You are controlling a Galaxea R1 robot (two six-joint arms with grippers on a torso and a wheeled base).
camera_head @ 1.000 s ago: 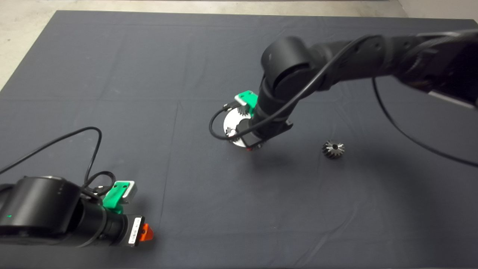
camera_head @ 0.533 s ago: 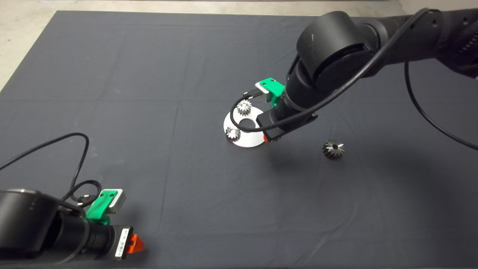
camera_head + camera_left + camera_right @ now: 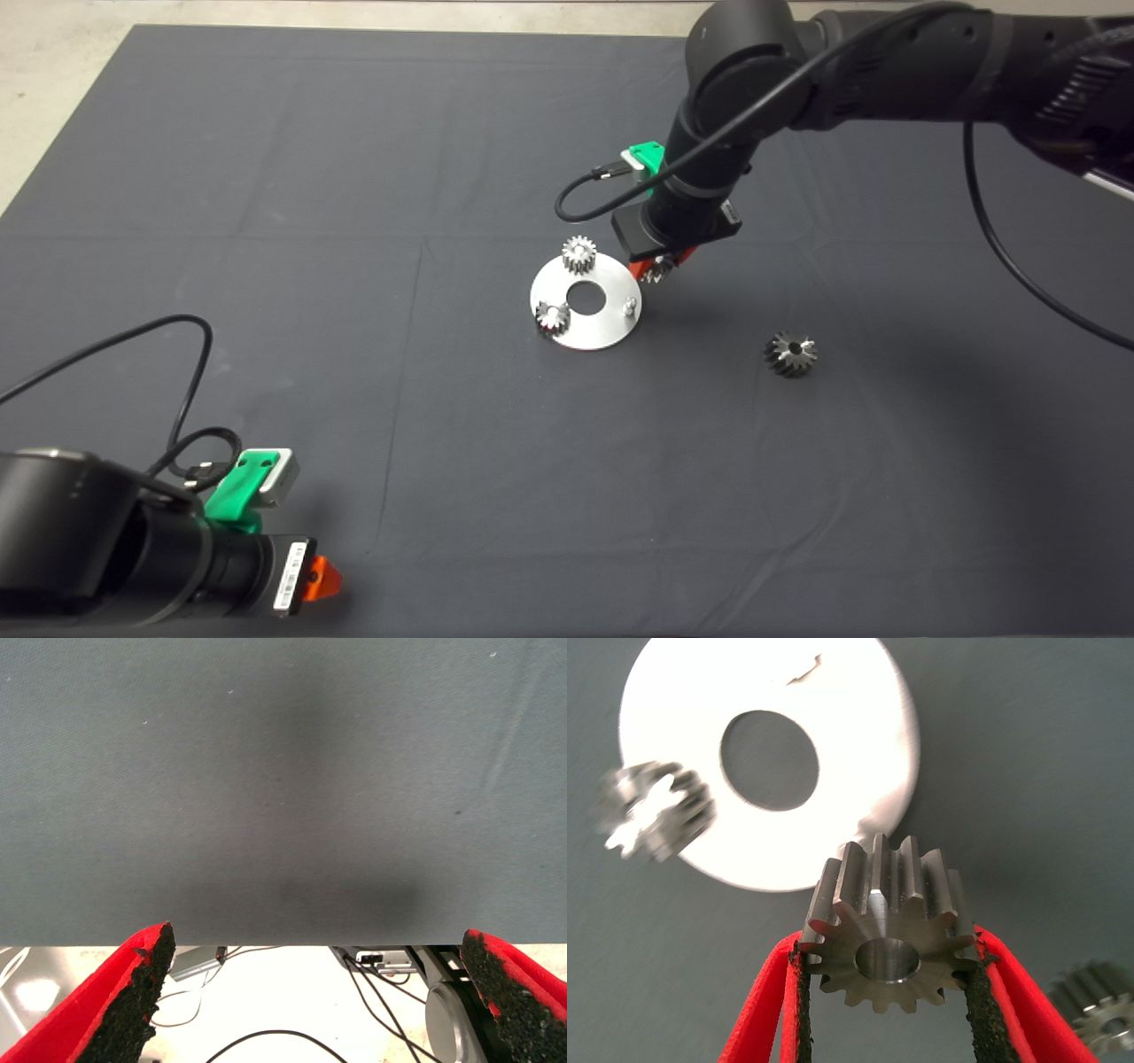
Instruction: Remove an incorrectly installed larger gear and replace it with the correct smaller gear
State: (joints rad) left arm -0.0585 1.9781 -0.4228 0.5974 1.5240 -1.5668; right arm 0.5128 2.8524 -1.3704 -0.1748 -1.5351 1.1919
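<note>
1. The dark grey cloth mat (image 3: 266, 177) covers the table; the flat round silver plate with a centre hole (image 3: 602, 332) lies on it.
2. The left gripper (image 3: 314, 992) waits well away from the plate, fingers spread wide, holding nothing.
3. The right gripper (image 3: 886, 992) hangs just beside the plate, clamping a small shiny silver steel gear (image 3: 888, 921).
4. The dark grey cylindrical steel gear (image 3: 791, 354) lies on the mat, apart from the plate; two more small silver gears (image 3: 578, 254) sit on the plate; a bare pin (image 3: 629, 306) stands at its rim.

I counted three small silver gears (image 3: 578, 254) (image 3: 551, 316) (image 3: 889, 923), one dark gear (image 3: 791, 354), and one round plate (image 3: 595, 331).
</note>
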